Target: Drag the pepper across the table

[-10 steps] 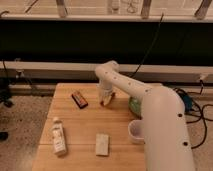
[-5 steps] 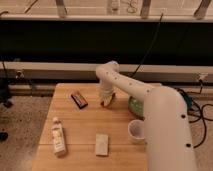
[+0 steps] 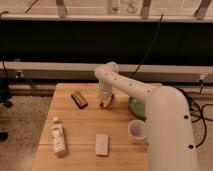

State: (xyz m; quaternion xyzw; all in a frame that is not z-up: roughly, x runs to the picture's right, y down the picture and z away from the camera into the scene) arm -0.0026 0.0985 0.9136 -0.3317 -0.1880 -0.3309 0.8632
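Observation:
The pepper (image 3: 106,103), small and yellow-orange with a reddish end, is at my gripper's fingertips over the light wooden table (image 3: 80,125) near the middle of its far half. My gripper (image 3: 105,98) points down, shut, and hides part of it. The white arm runs from the lower right up over the table to that spot.
A dark brown wrapped bar (image 3: 79,99) lies left of the pepper. A green round dish (image 3: 134,106) sits to its right, partly behind the arm. A white cup (image 3: 136,131), a flat white packet (image 3: 102,144) and a small bottle (image 3: 58,136) are nearer the front.
The gripper stays at the pepper in the same spot. The near part of the arm has shifted slightly to the right, showing more of the cup.

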